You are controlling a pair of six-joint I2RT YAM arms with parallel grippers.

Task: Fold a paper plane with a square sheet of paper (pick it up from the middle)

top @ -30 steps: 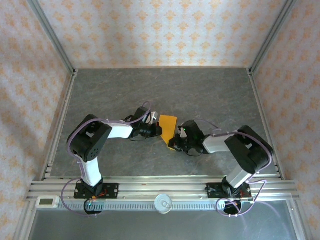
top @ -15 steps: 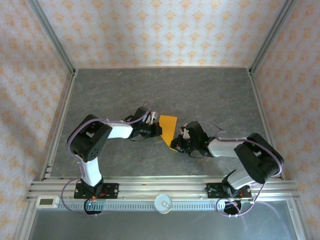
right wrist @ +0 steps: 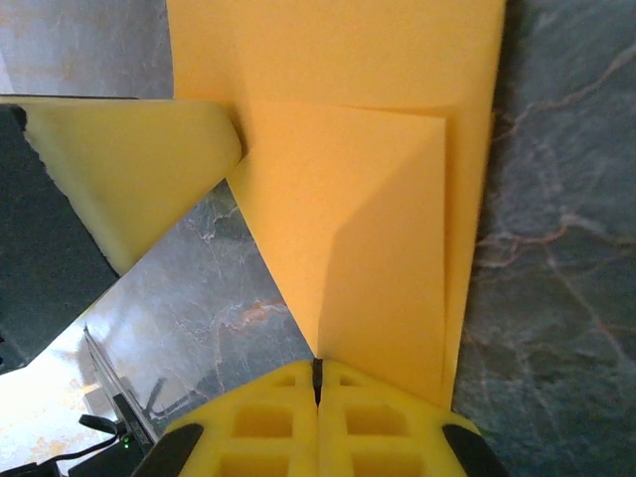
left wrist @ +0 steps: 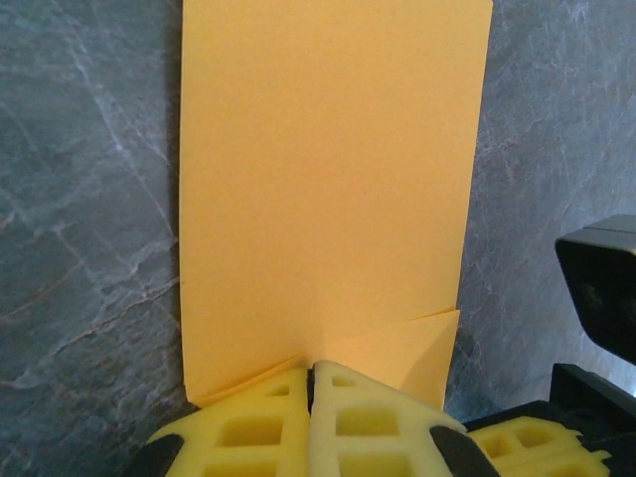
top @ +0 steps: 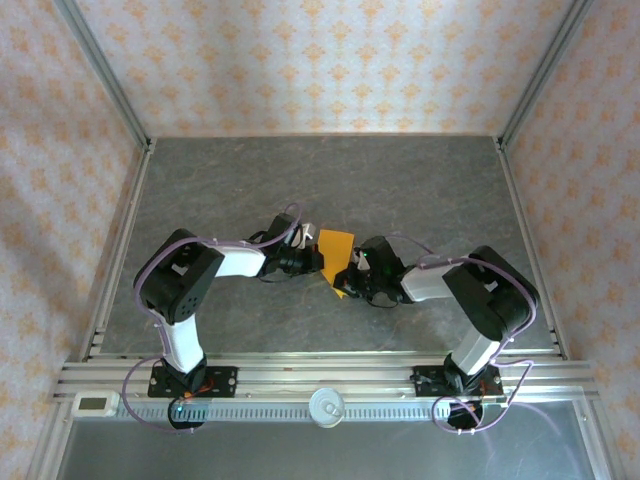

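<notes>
Currently, nearest the bases, the right gripper [right wrist: 318, 370] has its fingers pressed together with nothing between them. Their tips are set on the point of a triangular flap [right wrist: 368, 229] turned up at the 5 o'clock corner of the square sheet of paper [top: 336, 255]. A little farther in, the left gripper [left wrist: 312, 376] is likewise closed and empty, and its tips bear down on the sheet's 9 o'clock edge. The sheet lies mid-table [top: 220, 190], partly folded, its far half flat.

The step looks like creasing this corner fold. To do it well, the left tips should pin the sheet firmly. The right tips should slide along the fold line with light, even pressure toward 12 o'clock, so the thin paper neither skids nor buckles.
</notes>
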